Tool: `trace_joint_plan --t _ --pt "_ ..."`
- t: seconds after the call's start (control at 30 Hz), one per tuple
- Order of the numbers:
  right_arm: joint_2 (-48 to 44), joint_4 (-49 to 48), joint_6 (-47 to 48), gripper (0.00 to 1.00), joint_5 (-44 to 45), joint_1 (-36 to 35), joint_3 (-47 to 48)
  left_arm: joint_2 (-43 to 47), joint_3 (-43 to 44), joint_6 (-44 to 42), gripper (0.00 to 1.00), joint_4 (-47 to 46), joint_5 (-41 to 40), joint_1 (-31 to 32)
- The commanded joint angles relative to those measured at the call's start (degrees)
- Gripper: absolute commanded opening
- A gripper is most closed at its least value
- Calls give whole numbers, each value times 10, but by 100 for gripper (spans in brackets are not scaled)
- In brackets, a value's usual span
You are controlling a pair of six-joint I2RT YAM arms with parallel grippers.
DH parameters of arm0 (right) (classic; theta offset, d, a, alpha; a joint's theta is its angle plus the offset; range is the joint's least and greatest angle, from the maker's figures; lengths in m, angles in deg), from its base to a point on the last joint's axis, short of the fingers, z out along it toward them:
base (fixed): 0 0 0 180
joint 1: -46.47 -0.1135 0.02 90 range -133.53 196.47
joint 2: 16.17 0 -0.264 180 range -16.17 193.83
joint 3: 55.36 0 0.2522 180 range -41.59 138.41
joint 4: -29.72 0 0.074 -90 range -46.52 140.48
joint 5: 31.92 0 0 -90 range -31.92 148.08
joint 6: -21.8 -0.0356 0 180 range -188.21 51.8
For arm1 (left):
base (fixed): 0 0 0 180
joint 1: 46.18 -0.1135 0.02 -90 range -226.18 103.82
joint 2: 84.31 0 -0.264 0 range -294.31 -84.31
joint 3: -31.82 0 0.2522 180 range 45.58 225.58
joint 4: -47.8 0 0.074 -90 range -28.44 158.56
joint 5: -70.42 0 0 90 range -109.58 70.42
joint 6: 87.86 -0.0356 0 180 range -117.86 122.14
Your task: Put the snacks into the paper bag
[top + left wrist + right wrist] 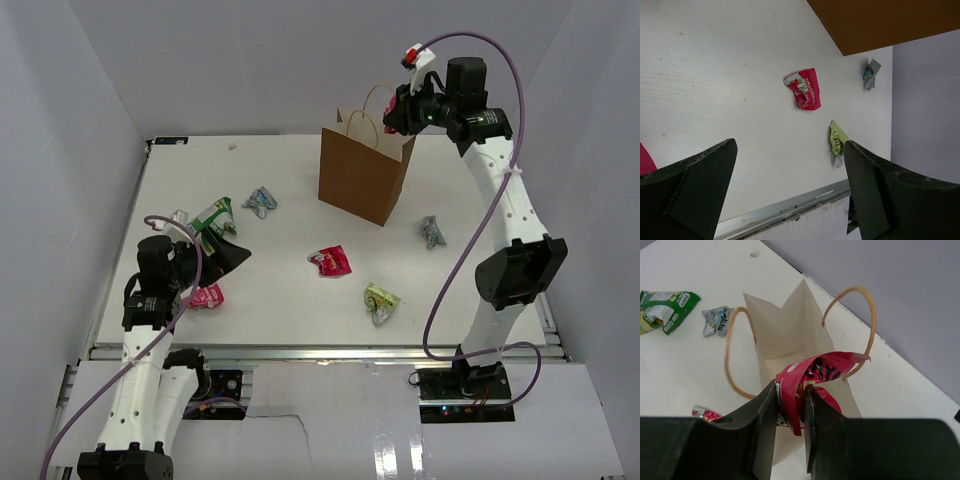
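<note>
While my right arm stretches tall from its base, forearm climbing the far right side and wrist folded back toward the middle, I've got the right tool (398, 112) poised directly above the mouth of the paper bag (362, 178), fingers tilted steeply sideways. In the wrist view the jaws are pinched narrow on a red packet (822, 371), which curls up between the fingertips right over the bag's open top, between the two looped handles. It's above the opening, not down inside. The bag stands upright toward the far side of the table (280, 300). My left arm sits folded low at the near-left corner, its left tool (228, 252) spread wide with nothing between the fingers, aimed across the table. A pink packet (207, 296) lies just beside that arm, with a green packet (213, 215) and a small silver packet (260, 202) just beyond it. A second red packet (331, 261) lies mid-table, a yellow-green packet (381, 300) nearer me, and a grey packet (432, 231) right of the bag, all apart from both tools.
</note>
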Motion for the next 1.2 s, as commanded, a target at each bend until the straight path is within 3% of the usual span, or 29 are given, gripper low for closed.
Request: trace_joint_plan --t 0.0,0.1,0.2,0.27,0.3,0.43,0.57,0.73,0.87,1.0,1.17 --pt "15 -38 -60 14 27 5 25 9 -8 12 98 -6 34 3" --pt "10 -42 -68 22 12 5 -2 0 -5 14 98 -7 44 3" --pt "-3 -53 -64 36 21 4 -44 -20 -3 21 98 -18 68 3" --pt "-6 -55 -61 52 32 5 -61 -46 -3 29 98 -30 84 3" --pt "-9 -54 -60 60 32 8 -65 -56 -3 37 98 -42 90 27" --pt "-22 -53 -63 74 28 20 -81 -105 11 58 98 -65 42 87" --pt "-52 -41 -60 77 -5 47 -86 -209 59 83 98 -75 -58 219" --pt "-115 0 7 79 -116 113 -142 -328 119 111 94 -61 -165 299" --pt "-214 51 121 79 -171 172 -333 -431 187 120 91 -34 -229 359" --pt "-323 54 207 79 -145 177 -514 -541 250 129 91 -28 -263 378" --pt "-429 53 225 79 -148 177 -633 -624 316 125 89 -44 -244 381"
